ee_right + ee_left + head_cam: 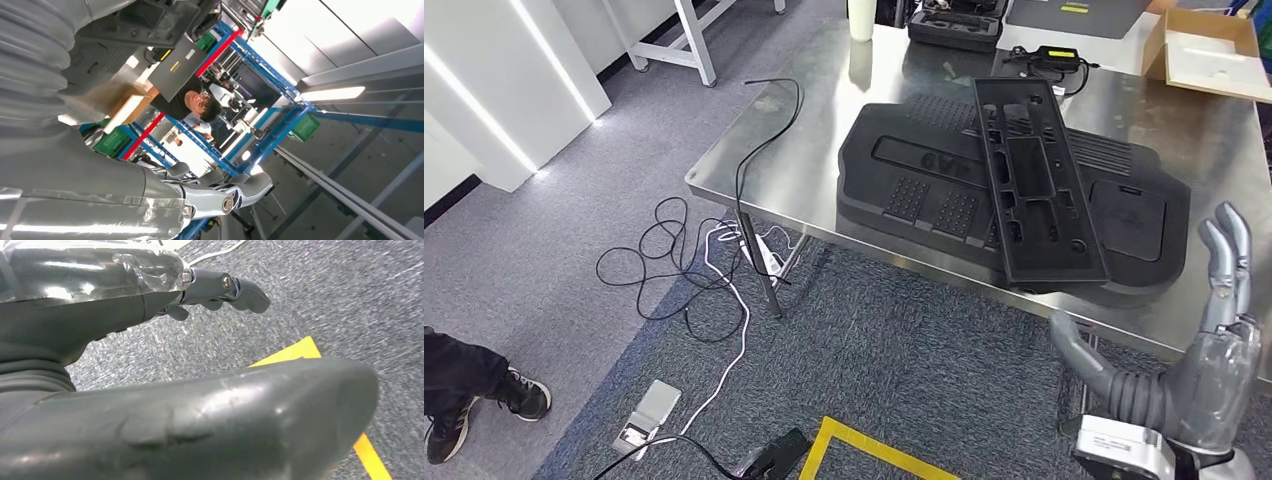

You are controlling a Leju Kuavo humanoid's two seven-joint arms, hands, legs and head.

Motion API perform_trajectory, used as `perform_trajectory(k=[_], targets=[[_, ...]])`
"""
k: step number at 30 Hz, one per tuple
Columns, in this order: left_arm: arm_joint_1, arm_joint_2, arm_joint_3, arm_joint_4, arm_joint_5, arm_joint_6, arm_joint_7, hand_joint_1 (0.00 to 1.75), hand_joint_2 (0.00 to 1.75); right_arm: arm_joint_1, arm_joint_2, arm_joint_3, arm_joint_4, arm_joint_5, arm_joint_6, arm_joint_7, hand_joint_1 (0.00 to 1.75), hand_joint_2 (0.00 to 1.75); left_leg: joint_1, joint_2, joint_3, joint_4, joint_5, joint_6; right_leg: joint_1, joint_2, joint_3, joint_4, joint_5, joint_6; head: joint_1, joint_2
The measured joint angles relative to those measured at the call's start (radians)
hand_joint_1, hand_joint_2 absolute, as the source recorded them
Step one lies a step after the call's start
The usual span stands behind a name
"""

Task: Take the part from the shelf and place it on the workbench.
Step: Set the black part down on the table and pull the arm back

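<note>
Long black part [1034, 180]: lies across a black moulded panel [924, 170] on the steel table [824, 120]. Right robot hand [1194, 350]: near right, apart, fingers spread, empty. Left robot hand [150, 300]: empty, fingers extended.

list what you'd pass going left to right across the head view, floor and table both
person's shoe → tangled black cable → large black moulded part → long black tray lying on it → cardboard box → right hand

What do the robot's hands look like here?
Right hand: silver-grey fingers, thick grey thumb, clear film over the palm, white wrist block below. Left hand: glossy dark grey shell, clear film over it, dark fingers with silver screws. No markings legible.
</note>
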Motion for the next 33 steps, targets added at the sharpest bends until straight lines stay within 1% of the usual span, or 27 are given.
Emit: perform_trajectory(k=[1, 2, 4, 5, 6, 7, 9, 10, 11, 12, 13, 14, 16, 17, 19, 20, 21, 22, 24, 25, 26, 27, 28, 29, 31, 32, 33], targets=[[-0.001, 0.0, 0.0, 0.0, 0.0, 0.0, 0.0, 0.0, 0.0, 0.0, 0.0, 0.0, 0.0, 0.0, 0.0, 0.0, 0.0, 1.75, -0.001, -0.001, 0.027, -0.047, -0.008, 0.004, 0.001, 0.0, -0.006, 0.007, 0.004, 0.006, 0.0, 0.0], [-0.001, 0.0, 0.0, 0.0, 0.0, 0.0, 0.0, 0.0, 0.0, 0.0, 0.0, 0.0, 0.0, 0.0, 0.0, 0.0, 0.0, 1.75, -0.004, -0.001, 0.037, -0.071, -0.017, 0.01, 0.002, 0.0, -0.01, 0.01, 0.011, 0.013, -0.001, 0.0], [0.0, 0.0, 0.0, 0.0, 0.0, 0.001, 0.0, 0.0, 0.0, 0.0, 0.001, -0.001, 0.0, 0.0, 0.0, -0.001, 0.0, 1.75, -0.005, 0.0, 0.029, -0.078, -0.008, 0.028, 0.0, 0.001, -0.014, 0.01, 0.022, 0.029, 0.0, 0.0], [-0.001, 0.0, 0.0, 0.0, 0.0, 0.001, 0.0, 0.0, 0.0, 0.0, 0.001, -0.001, 0.0, 0.0, 0.0, -0.001, 0.0, 1.75, -0.005, 0.002, 0.021, -0.08, 0.002, 0.039, -0.002, 0.002, -0.02, 0.016, 0.012, 0.035, 0.001, 0.0], [-0.001, 0.0, 0.0, 0.0, 0.0, 0.001, 0.0, 0.0, 0.0, 0.001, 0.001, -0.001, 0.0, 0.0, 0.0, -0.001, 0.0, 1.75, -0.004, 0.004, 0.01, -0.082, 0.013, 0.049, -0.003, 0.004, -0.03, 0.037, -0.016, 0.039, 0.002, 0.0], [-0.002, 0.0, 0.0, 0.0, 0.0, 0.001, 0.0, 0.0, 0.0, 0.001, 0.001, -0.002, 0.0, -0.001, 0.0, -0.002, 0.0, 1.75, -0.003, 0.006, -0.002, -0.084, 0.024, 0.057, -0.005, 0.005, -0.044, 0.078, -0.061, 0.042, 0.004, 0.0], [-0.001, 0.0, 0.0, 0.0, 0.001, 0.001, 0.0, 0.0, 0.0, 0.002, 0.001, -0.002, 0.0, -0.002, 0.002, -0.003, 0.0, 1.75, -0.007, 0.007, -0.031, -0.083, 0.046, 0.064, -0.005, 0.007, -0.075, 0.201, -0.154, 0.045, 0.008, 0.0], [-0.001, 0.0, 0.0, 0.0, 0.001, 0.001, 0.001, 0.0, 0.0, 0.003, 0.001, -0.002, 0.0, -0.003, 0.003, -0.004, 0.0, 1.75, -0.01, 0.007, -0.046, -0.082, 0.056, 0.065, -0.005, 0.007, -0.082, 0.255, -0.176, 0.046, 0.008, 0.0], [0.0, 0.0, 0.0, 0.0, 0.002, 0.002, 0.001, 0.0, 0.0, 0.004, 0.001, -0.002, 0.0, -0.004, 0.004, -0.004, 0.0, 1.75, -0.012, 0.008, -0.06, -0.08, 0.066, 0.065, -0.004, 0.007, -0.077, 0.282, -0.173, 0.045, 0.008, 0.0], [0.0, 0.0, 0.0, 0.0, 0.002, 0.002, 0.001, 0.0, 0.0, 0.004, 0.001, -0.002, 0.0, -0.004, 0.005, -0.005, 0.0, 1.75, -0.014, 0.008, -0.074, -0.078, 0.074, 0.065, -0.003, 0.007, -0.055, 0.275, -0.151, 0.042, 0.008, 0.0], [0.0, 0.0, 0.0, 0.0, 0.002, 0.002, 0.001, 0.0, 0.0, 0.005, 0.001, -0.002, 0.0, -0.004, 0.005, -0.005, 0.0, 1.75, -0.016, 0.007, -0.086, -0.077, 0.083, 0.064, -0.002, 0.007, -0.013, 0.229, -0.122, 0.036, 0.008, 0.0], [0.0, 0.0, 0.0, 0.0, 0.003, 0.002, 0.001, 0.0, 0.0, 0.005, 0.002, -0.002, 0.0, -0.004, 0.005, -0.006, 0.0, 1.75, -0.017, 0.007, -0.094, -0.075, 0.09, 0.063, 0.001, 0.008, 0.04, 0.16, -0.102, 0.028, 0.008, 0.0], [0.001, 0.0, 0.0, 0.0, 0.003, 0.002, 0.001, 0.0, 0.0, 0.004, 0.002, -0.002, 0.0, -0.004, 0.005, -0.007, 0.0, 1.75, -0.02, 0.007, -0.105, -0.072, 0.104, 0.055, 0.009, 0.009, 0.137, 0.014, -0.1, 0.014, 0.007, 0.0], [0.001, 0.0, 0.0, 0.0, 0.004, 0.002, 0.001, 0.0, 0.0, 0.004, 0.002, -0.003, 0.0, -0.004, 0.005, -0.007, 0.0, 1.75, -0.02, 0.007, -0.108, -0.073, 0.112, 0.05, 0.013, 0.01, 0.16, -0.025, -0.108, 0.01, 0.008, 0.0], [0.002, 0.0, 0.0, 0.001, 0.004, 0.002, 0.001, 0.0, 0.0, 0.004, 0.002, -0.003, 0.0, -0.004, 0.005, -0.008, 0.0, 1.75, -0.019, 0.007, -0.111, -0.075, 0.125, 0.038, 0.014, 0.01, 0.163, -0.05, -0.104, 0.001, 0.008, 0.0], [0.003, 0.0, 0.0, 0.001, 0.004, 0.002, 0.002, 0.0, 0.0, 0.004, 0.003, -0.003, 0.001, -0.004, 0.006, -0.008, 0.0, 1.75, -0.018, 0.006, -0.116, -0.07, 0.12, 0.031, 0.012, 0.009, 0.158, -0.052, -0.094, -0.005, 0.008, 0.0], [0.004, 0.0, 0.0, 0.001, 0.004, 0.002, 0.002, 0.0, 0.0, 0.004, 0.004, -0.003, 0.001, -0.004, 0.006, -0.008, 0.0, 1.75, -0.018, 0.005, -0.125, -0.051, 0.099, 0.025, 0.01, 0.007, 0.15, -0.055, -0.084, -0.013, 0.007, 0.0], [0.004, 0.0, 0.0, 0.001, 0.004, 0.002, 0.003, 0.0, 0.0, 0.004, 0.005, -0.003, 0.001, -0.004, 0.007, -0.008, 0.0, 1.75, -0.017, 0.005, -0.139, -0.012, 0.062, 0.019, 0.007, 0.005, 0.141, -0.057, -0.075, -0.019, 0.005, 0.0], [0.006, 0.0, 0.0, 0.001, 0.004, 0.002, 0.004, 0.0, 0.0, 0.005, 0.005, -0.003, 0.001, -0.004, 0.007, -0.008, 0.0, 1.75, -0.013, 0.004, -0.178, 0.111, -0.026, 0.01, 0.008, 0.002, 0.118, -0.053, -0.059, -0.025, 0.002, 0.0], [0.007, 0.0, 0.0, 0.001, 0.004, 0.002, 0.004, 0.0, 0.0, 0.005, 0.006, -0.003, 0.002, -0.004, 0.008, -0.008, 0.0, 1.75, -0.011, 0.004, -0.19, 0.169, -0.051, 0.007, 0.008, 0.002, 0.104, -0.049, -0.052, -0.026, 0.002, 0.0], [0.008, 0.0, 0.0, 0.001, 0.004, 0.002, 0.004, 0.0, 0.0, 0.005, 0.006, -0.003, 0.002, -0.004, 0.008, -0.008, 0.0, 1.75, -0.009, 0.004, -0.19, 0.203, -0.056, 0.005, 0.008, 0.002, 0.09, -0.044, -0.046, -0.025, 0.002, 0.0], [0.009, 0.0, 0.0, 0.001, 0.005, 0.002, 0.004, 0.0, 0.0, 0.005, 0.007, -0.003, 0.002, -0.004, 0.009, -0.008, 0.0, 1.75, -0.008, 0.004, -0.173, 0.201, -0.041, 0.004, 0.008, 0.002, 0.077, -0.038, -0.04, -0.023, 0.002, 0.0], [0.009, 0.0, 0.0, 0.001, 0.005, 0.002, 0.004, 0.0, 0.0, 0.005, 0.007, -0.003, 0.002, -0.005, 0.009, -0.008, 0.0, 1.75, -0.007, 0.005, -0.137, 0.162, -0.017, 0.005, 0.007, 0.002, 0.064, -0.03, -0.037, -0.02, 0.002, 0.0], [0.009, 0.0, 0.0, 0.002, 0.005, 0.002, 0.004, 0.0, 0.0, 0.005, 0.008, -0.003, 0.002, -0.005, 0.01, -0.008, 0.0, 1.75, -0.006, 0.004, -0.09, 0.095, 0.003, 0.007, 0.007, 0.002, 0.053, -0.022, -0.034, -0.018, 0.001, 0.0], [0.008, 0.0, 0.0, 0.002, 0.006, 0.002, 0.004, 0.0, 0.0, 0.005, 0.008, -0.003, 0.002, -0.005, 0.01, -0.008, 0.0, 1.75, -0.008, 0.004, -0.015, -0.03, 0.015, 0.013, 0.009, 0.002, 0.037, -0.009, -0.028, -0.008, 0.002, 0.0], [0.008, 0.0, 0.0, 0.002, 0.007, 0.002, 0.003, 0.0, 0.0, 0.005, 0.008, -0.003, 0.002, -0.005, 0.01, -0.008, 0.0, 1.75, -0.01, 0.003, 0.001, -0.063, 0.011, 0.016, 0.01, 0.002, 0.031, -0.005, -0.024, -0.002, 0.002, 0.0], [0.008, 0.0, 0.0, 0.002, 0.008, 0.002, 0.003, 0.0, 0.0, 0.005, 0.008, -0.003, 0.002, -0.005, 0.01, -0.008, 0.0, 1.75, -0.012, 0.003, 0.003, -0.074, 0.009, 0.02, 0.01, 0.002, 0.028, -0.004, -0.02, 0.005, 0.002, 0.0]])
